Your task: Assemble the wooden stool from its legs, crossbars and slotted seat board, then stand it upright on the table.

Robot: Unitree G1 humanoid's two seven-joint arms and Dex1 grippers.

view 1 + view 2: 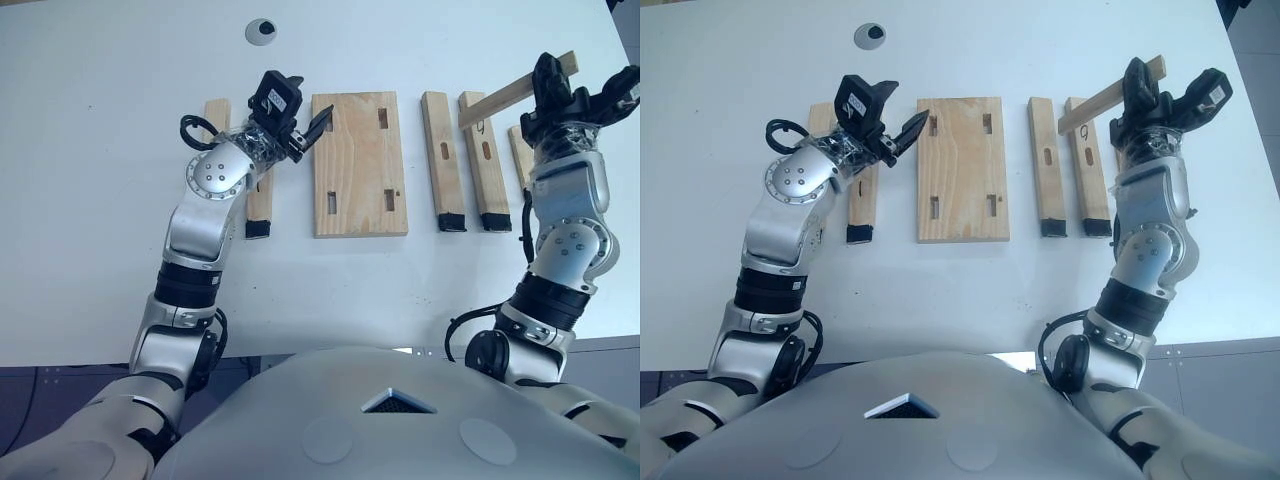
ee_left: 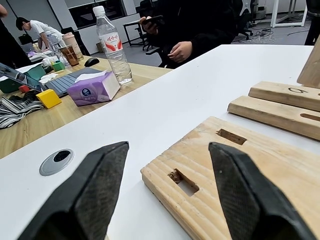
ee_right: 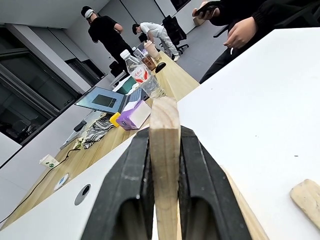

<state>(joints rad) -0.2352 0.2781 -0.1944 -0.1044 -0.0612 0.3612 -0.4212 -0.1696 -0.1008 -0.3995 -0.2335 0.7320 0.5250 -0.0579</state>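
The slotted seat board lies flat mid-table, also close in the left wrist view. My left gripper hovers open at the board's far left corner, above a black-tipped leg. Two more legs lie right of the board. My right gripper is raised at the far right, shut on a thin crossbar that slants across above the legs; the crossbar stands clamped between its fingers. Another wooden piece lies partly hidden behind the right arm.
A round cable grommet is set in the white table behind the left gripper. The table's right edge runs close to the right arm. A desk with a bottle and tissue box stands beyond the far edge.
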